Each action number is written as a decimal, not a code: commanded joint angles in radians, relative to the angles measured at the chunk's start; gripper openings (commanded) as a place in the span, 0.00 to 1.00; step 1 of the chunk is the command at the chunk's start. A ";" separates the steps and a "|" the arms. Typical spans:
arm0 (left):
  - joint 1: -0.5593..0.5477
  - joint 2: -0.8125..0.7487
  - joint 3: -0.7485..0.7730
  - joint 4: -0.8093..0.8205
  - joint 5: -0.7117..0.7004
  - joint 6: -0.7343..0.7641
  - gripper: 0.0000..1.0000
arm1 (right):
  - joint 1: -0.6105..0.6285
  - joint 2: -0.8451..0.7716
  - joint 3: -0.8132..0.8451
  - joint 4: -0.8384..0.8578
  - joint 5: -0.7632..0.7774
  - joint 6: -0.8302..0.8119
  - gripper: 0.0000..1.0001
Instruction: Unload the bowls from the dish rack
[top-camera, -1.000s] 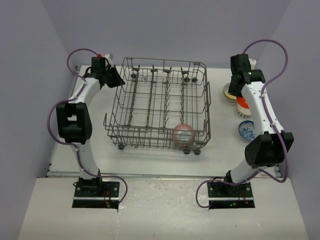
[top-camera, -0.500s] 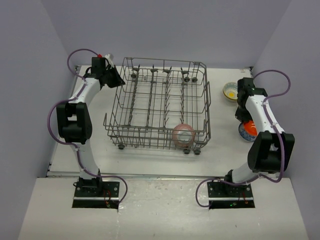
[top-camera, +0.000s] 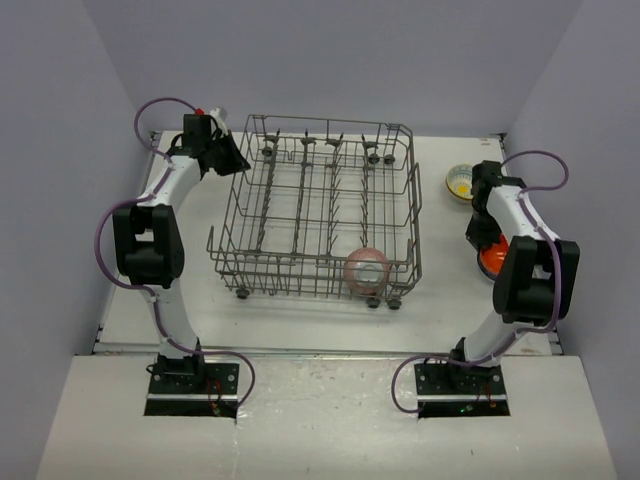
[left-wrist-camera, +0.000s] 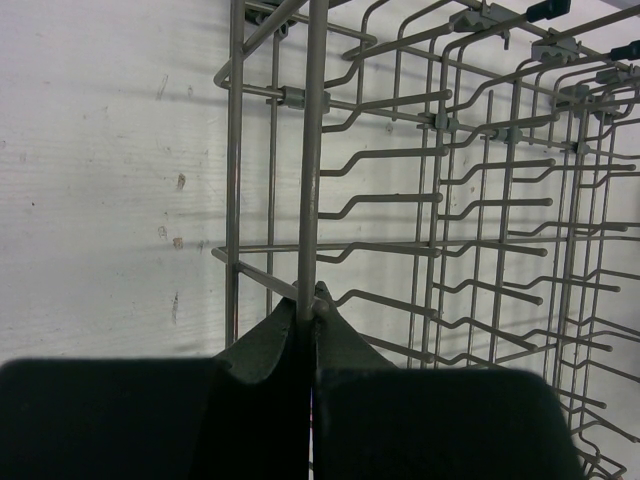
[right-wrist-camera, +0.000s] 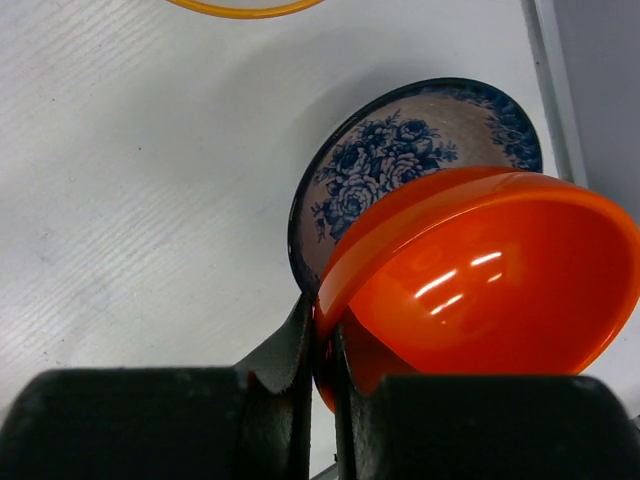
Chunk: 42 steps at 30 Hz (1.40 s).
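The grey wire dish rack (top-camera: 315, 205) stands mid-table, and a pink bowl (top-camera: 366, 268) sits in its near right corner. My left gripper (top-camera: 232, 163) is at the rack's far left corner, shut on an upright rim wire (left-wrist-camera: 312, 200) of the rack, as the left wrist view (left-wrist-camera: 308, 305) shows. My right gripper (top-camera: 487, 243) is shut on the rim of the orange bowl (right-wrist-camera: 490, 270), which tilts over the blue-and-white patterned bowl (right-wrist-camera: 400, 150). From above, the orange bowl (top-camera: 491, 260) hides most of the patterned one.
A whitish bowl with a yellow mark (top-camera: 460, 183) rests on the table right of the rack, its rim (right-wrist-camera: 245, 8) at the top of the right wrist view. The table's right edge (right-wrist-camera: 545, 60) runs close beside the patterned bowl.
My right arm has swung from the far right toward the near side, carrying the orange bowl over the blue-and-white patterned bowl. The left arm and rack have not moved.
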 joint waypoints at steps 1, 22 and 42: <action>0.027 0.076 -0.044 -0.158 -0.120 -0.006 0.00 | -0.014 0.029 0.042 0.029 -0.003 -0.010 0.00; 0.027 0.086 -0.023 -0.169 -0.130 -0.003 0.00 | -0.055 0.051 0.008 0.034 -0.046 -0.003 0.18; 0.051 0.112 0.003 -0.175 -0.157 0.009 0.00 | 0.201 -0.197 0.440 -0.087 -0.044 -0.106 0.56</action>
